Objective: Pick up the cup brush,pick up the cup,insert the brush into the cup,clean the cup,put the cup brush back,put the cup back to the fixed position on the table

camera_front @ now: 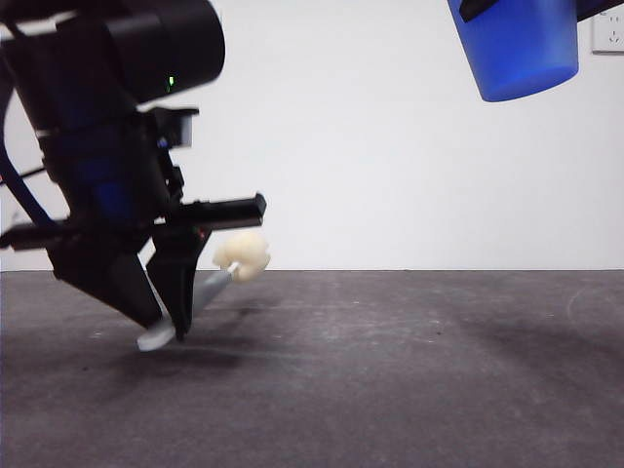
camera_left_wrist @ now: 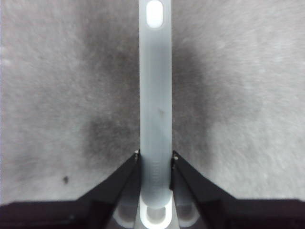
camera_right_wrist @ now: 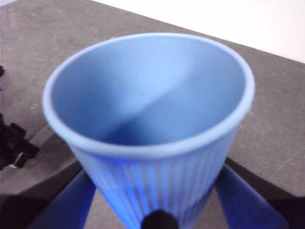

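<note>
We see the left gripper low over the table, its arm big and dark at the left of the front view, jaws clamped on the grey handle of the cup brush. The brush slants, white tip at or just above the surface, cream sponge head raised. High at the upper right, the right gripper grips the cup, well clear of the table; its jaws press its ribbed blue sides, and its open mouth shows a smooth, empty inside.

Bare lab: grey table, white wall.
</note>
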